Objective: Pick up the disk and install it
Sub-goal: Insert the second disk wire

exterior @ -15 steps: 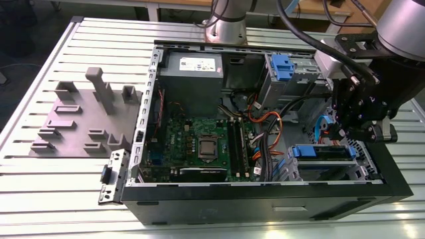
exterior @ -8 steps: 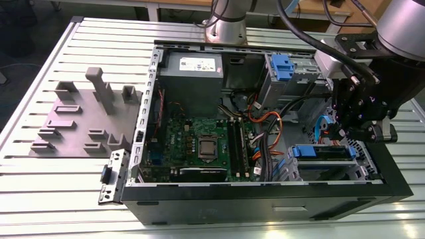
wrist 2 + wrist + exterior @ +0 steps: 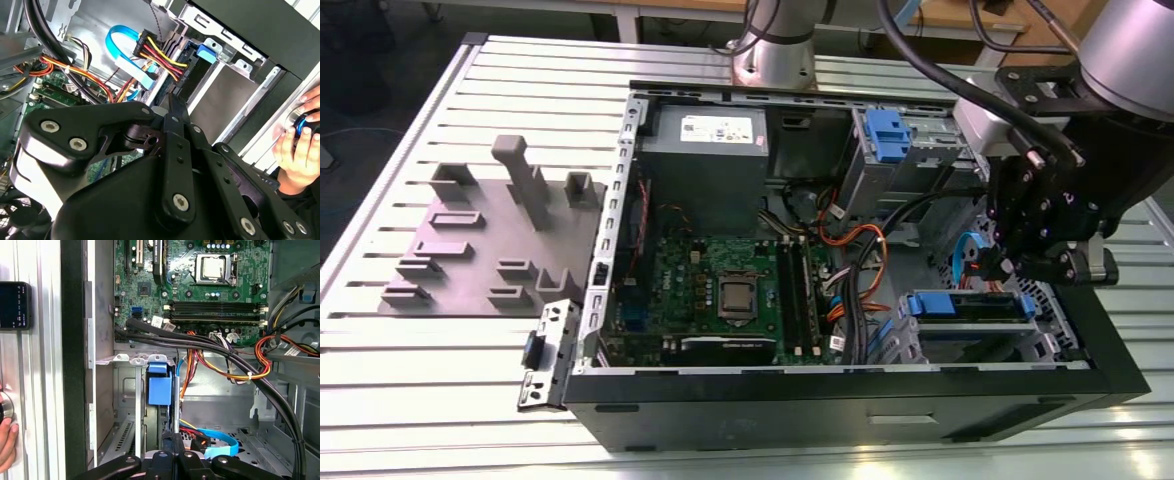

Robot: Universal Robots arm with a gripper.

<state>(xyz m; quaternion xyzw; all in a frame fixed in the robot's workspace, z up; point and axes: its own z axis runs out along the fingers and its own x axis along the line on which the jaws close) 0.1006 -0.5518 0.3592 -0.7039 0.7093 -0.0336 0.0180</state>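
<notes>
The disk (image 3: 970,306) sits edge-up in the lower drive bay of the open computer case (image 3: 854,400), at the exterior view's right, its blue carrier facing out. In the first wrist view the carrier's blue tab (image 3: 160,387) stands in the bay slot. In the second wrist view the blue tab (image 3: 207,52) shows past the fingertips. My black gripper (image 3: 1011,268) hangs just above the bay. Its fingers are pressed together into one thin blade (image 3: 175,400) right beside the blue tab, with nothing visibly between them. The pointed tip (image 3: 173,102) aims into the bay.
Bundled orange, yellow and light-blue cables (image 3: 225,370) run beside the bay. The motherboard (image 3: 720,290), grey power-supply box (image 3: 707,145) and an upper bay with a blue clip (image 3: 887,135) fill the case. A grey fixture (image 3: 480,230) lies at the left. A person's hand (image 3: 295,145) rests outside the case.
</notes>
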